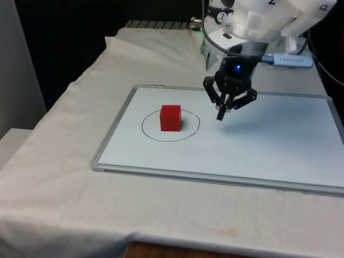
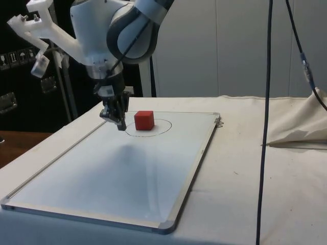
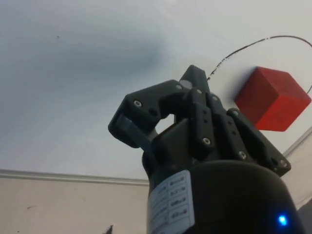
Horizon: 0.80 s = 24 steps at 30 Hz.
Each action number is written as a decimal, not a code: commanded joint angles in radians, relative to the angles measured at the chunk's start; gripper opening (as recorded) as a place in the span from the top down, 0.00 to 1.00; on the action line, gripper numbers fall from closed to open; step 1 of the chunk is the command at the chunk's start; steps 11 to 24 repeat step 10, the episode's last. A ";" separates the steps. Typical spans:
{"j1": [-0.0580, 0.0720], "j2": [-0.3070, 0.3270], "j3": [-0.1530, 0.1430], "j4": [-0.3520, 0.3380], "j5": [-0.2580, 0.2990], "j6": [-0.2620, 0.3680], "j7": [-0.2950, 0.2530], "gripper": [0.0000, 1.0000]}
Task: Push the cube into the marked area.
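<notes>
A red cube [image 1: 170, 117] rests on the whiteboard [image 1: 279, 145], inside a hand-drawn black circle [image 1: 149, 134]. My gripper [image 1: 221, 116] hangs just outside that circle, on the front view's right of the cube, with a clear gap between them. Its two fingers are shut together with nothing held, their tips close above the board. From the side, the gripper [image 2: 121, 125] sits beside the cube [image 2: 144, 120] and the circle [image 2: 166, 126]. The wrist view has the cube [image 3: 272, 99] beyond the fingertips [image 3: 195, 74], within the circle line [image 3: 243, 47].
The whiteboard's metal frame [image 1: 113, 126] lies on the white cloth [image 1: 59, 177]. A dark cable [image 2: 266, 117] hangs down at the table's side, and cloth is bunched up [image 2: 301, 130] near it.
</notes>
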 commanded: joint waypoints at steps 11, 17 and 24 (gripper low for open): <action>-0.009 0.001 0.009 0.002 0.039 0.026 -0.089 1.00; -0.009 0.001 0.009 0.002 0.039 0.026 -0.089 1.00; -0.009 0.001 0.009 0.002 0.039 0.026 -0.089 1.00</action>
